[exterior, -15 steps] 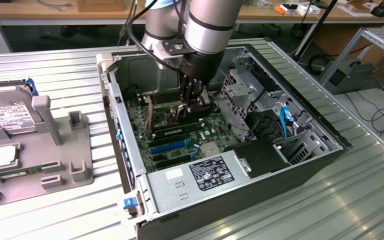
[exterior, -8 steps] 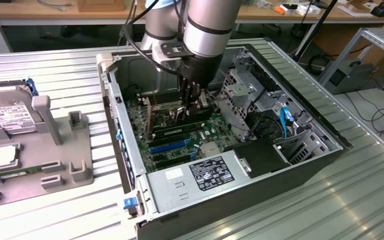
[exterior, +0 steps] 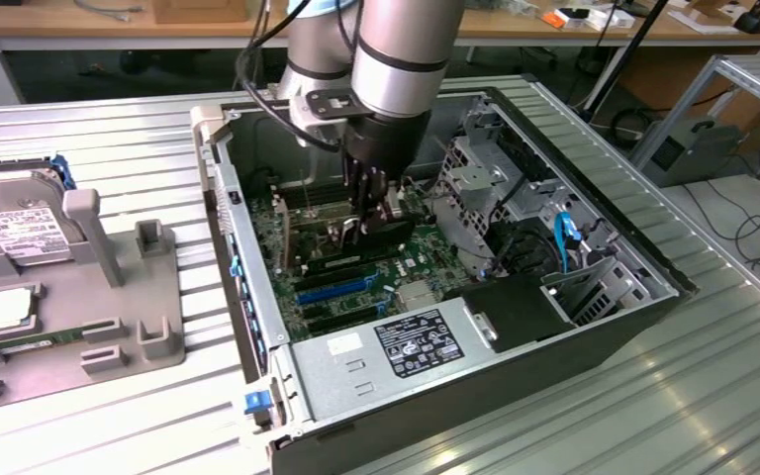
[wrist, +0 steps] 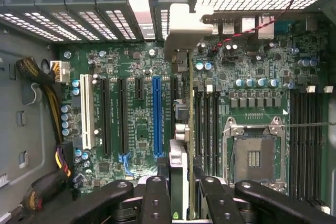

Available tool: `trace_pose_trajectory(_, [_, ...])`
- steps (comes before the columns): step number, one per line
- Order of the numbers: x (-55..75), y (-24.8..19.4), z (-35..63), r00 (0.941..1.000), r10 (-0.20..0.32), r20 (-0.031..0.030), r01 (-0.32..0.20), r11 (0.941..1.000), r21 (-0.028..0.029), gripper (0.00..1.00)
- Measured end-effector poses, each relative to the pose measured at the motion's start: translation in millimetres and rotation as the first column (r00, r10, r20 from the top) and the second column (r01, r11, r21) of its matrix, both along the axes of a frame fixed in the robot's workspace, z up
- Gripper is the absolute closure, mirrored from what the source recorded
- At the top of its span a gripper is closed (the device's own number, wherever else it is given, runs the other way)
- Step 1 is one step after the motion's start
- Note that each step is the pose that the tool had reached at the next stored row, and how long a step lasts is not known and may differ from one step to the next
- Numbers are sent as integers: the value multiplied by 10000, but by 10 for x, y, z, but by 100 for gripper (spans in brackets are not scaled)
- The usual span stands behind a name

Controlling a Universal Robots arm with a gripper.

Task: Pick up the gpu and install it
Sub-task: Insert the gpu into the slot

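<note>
The gpu (exterior: 383,234), a thin black card, stands on edge inside the open computer case (exterior: 592,327), just above the green motherboard (exterior: 420,262). My gripper (exterior: 369,220) reaches straight down from the arm and is shut on the card's upper edge. In the wrist view the gpu (wrist: 179,129) runs edge-on away from the gripper (wrist: 181,187), between the black fingers (wrist: 157,198). Its pale metal bracket (wrist: 184,27) sits at the case's rear wall. The card lies right beside the long blue slot (wrist: 157,114). Whether it is seated in a slot I cannot tell.
A power supply (exterior: 407,346) fills the near end of the case and a drive cage (exterior: 486,178) the exterior view's right. The empty processor socket (wrist: 254,150) and cables (wrist: 47,93) flank the slots. Outside, a grey fixture (exterior: 76,297) holds a hard drive (exterior: 17,233) and a chip (exterior: 4,309).
</note>
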State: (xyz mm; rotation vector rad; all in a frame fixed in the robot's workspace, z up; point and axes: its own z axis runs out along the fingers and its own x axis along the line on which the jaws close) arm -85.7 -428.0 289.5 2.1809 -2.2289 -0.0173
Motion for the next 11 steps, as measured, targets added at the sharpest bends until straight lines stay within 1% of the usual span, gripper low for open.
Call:
trace_pose_trajectory(3, [-70, -11, -20, 10000, 0, -1, 0, 10000, -12, 73])
trace_pose_trajectory(6, [-108, -92, -54, 10000, 0, 0, 0, 10000, -12, 73])
trace_pose_trajectory(11, [-146, -202, -84, 10000, 0, 0, 0, 10000, -37, 73])
